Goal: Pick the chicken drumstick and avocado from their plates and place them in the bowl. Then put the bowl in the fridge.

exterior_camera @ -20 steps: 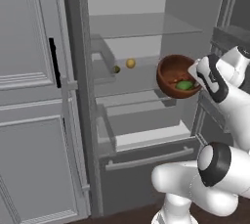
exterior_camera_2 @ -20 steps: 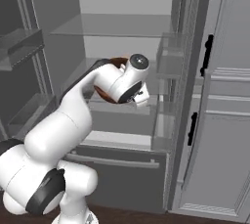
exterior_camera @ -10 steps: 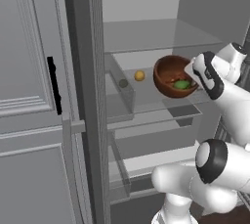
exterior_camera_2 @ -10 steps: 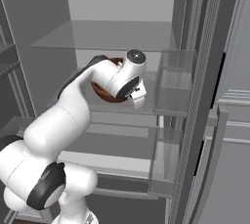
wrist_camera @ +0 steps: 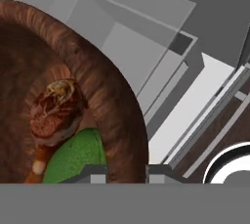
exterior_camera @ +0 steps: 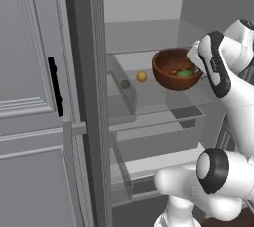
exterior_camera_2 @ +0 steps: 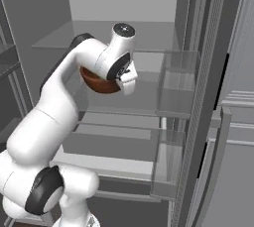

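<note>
**A:** Scanning the left base view from the left: tall grey panelled cupboard door (exterior_camera: pixel 30 97) with its black vertical handle (exterior_camera: pixel 54 86), closed. Then the pale inside of the fridge, with a small dark-green round thing (exterior_camera: pixel 125 85) and a small orange ball (exterior_camera: pixel 142 76) sitting on the glass shelf (exterior_camera: pixel 149 104). What's right of that?

**B:** The round reddish-brown wooden bowl (exterior_camera: pixel 174 69), held up above that same shelf by the white arm's fingers (exterior_camera: pixel 194 58), inside the fridge opening. You can see a bit of green in it from there.

**A:** And in the hand view?

**B:** Way clearer. The small reddish-brown chicken drumstick (wrist_camera: pixel 54 115) lies in the bowl (wrist_camera: pixel 114 105), meaty end up, thin bone end pointing down-left. The green avocado (wrist_camera: pixel 78 157) is right beside it, touching. The two dark fingers (wrist_camera: pixel 126 174) straddle the bowl's rim, one inside and one outside, clamped onto the wall.

**A:** Right base view?

**B:** The arm covers most of the bowl (exterior_camera_2: pixel 99 83); just its lower curve peeks out under the wrist, over the shelf (exterior_camera_2: pixel 144 97).
</note>
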